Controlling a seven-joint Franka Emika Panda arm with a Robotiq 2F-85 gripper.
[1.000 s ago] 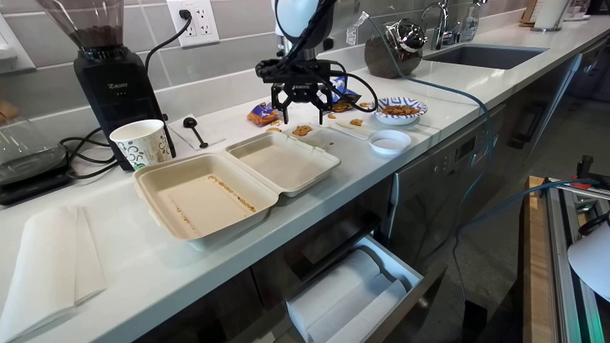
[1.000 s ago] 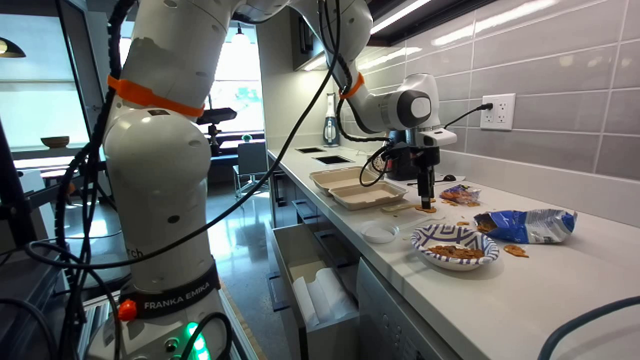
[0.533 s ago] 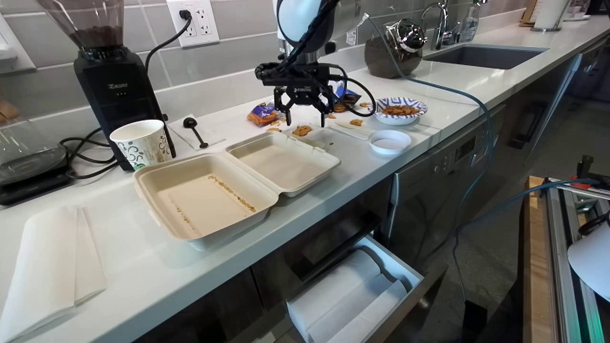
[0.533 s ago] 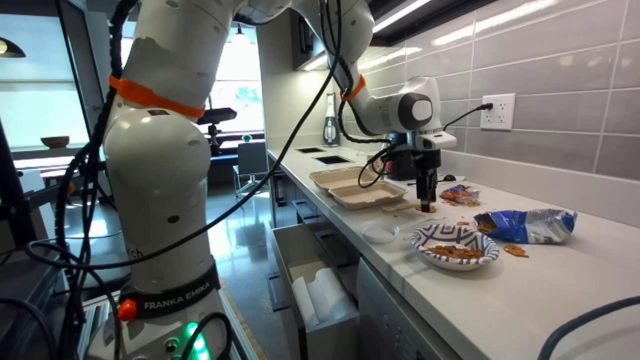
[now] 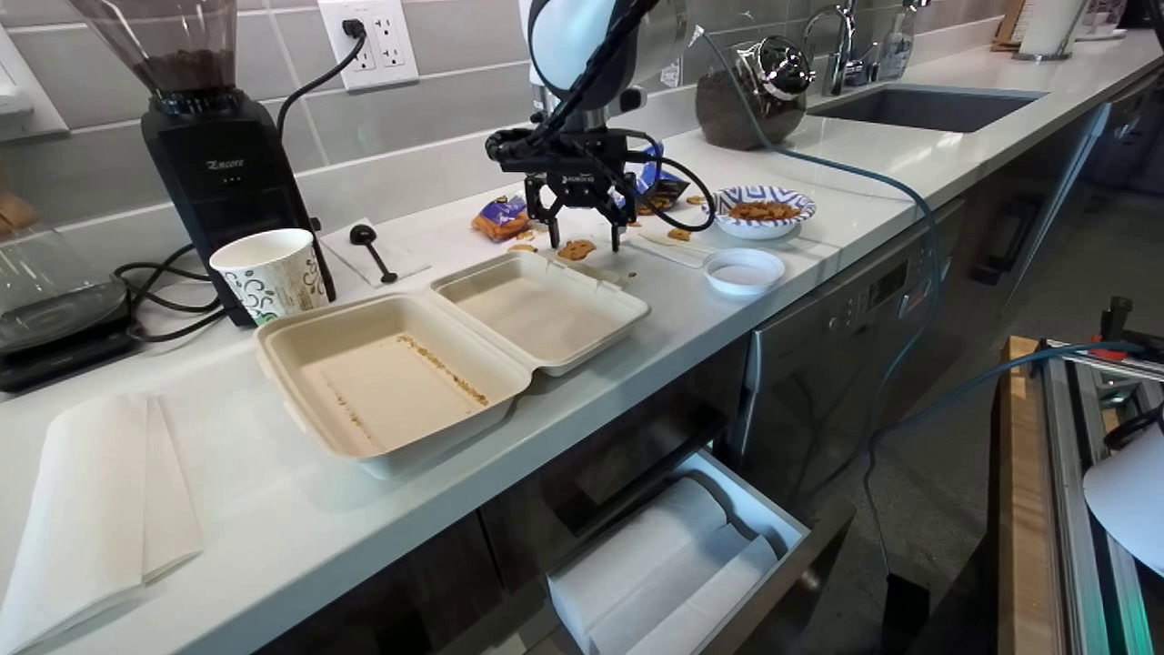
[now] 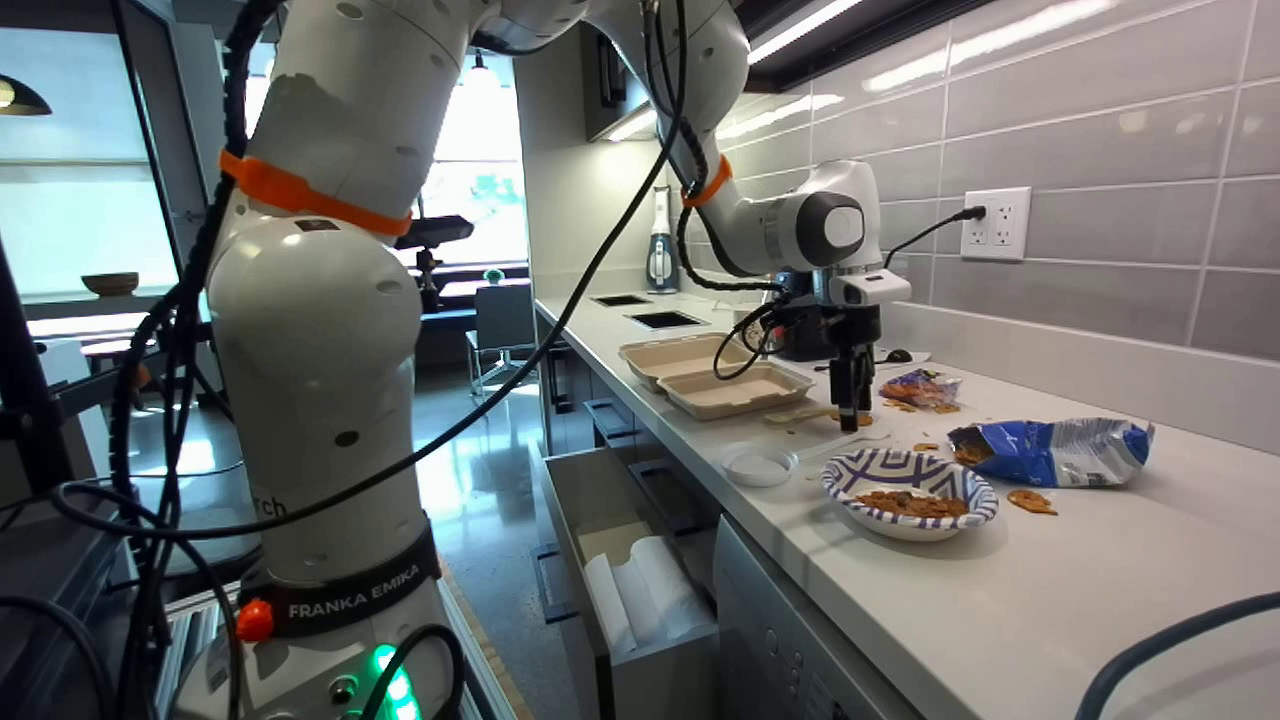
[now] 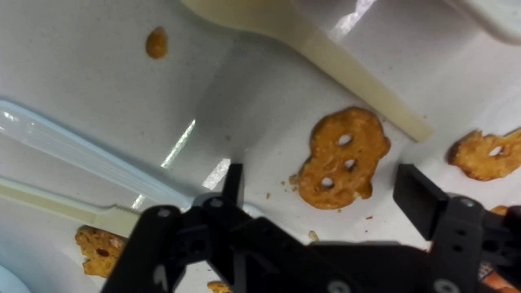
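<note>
Spread-fingered gripper (image 5: 585, 242) framing a pretzel crisp (image 7: 342, 154)

I am holding the gripper wide apart and empty, low over the white countertop (image 6: 1120, 560). The pretzel crisp is lying flat between the fingers (image 7: 415, 199), touching neither, just beside the handle of a beige spoon (image 7: 358, 79). I judge that centring it, then squeezing slowly and lightly, would suit something so brittle. The wrist view is revealing its three holes; an exterior view is showing the blue snack bag (image 6: 1050, 452), which the wrist view is leaving out.

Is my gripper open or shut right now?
Open: the wrist view shows the gripper with its fingers wide apart and gaps on both sides of the pretzel seen between them.
</note>
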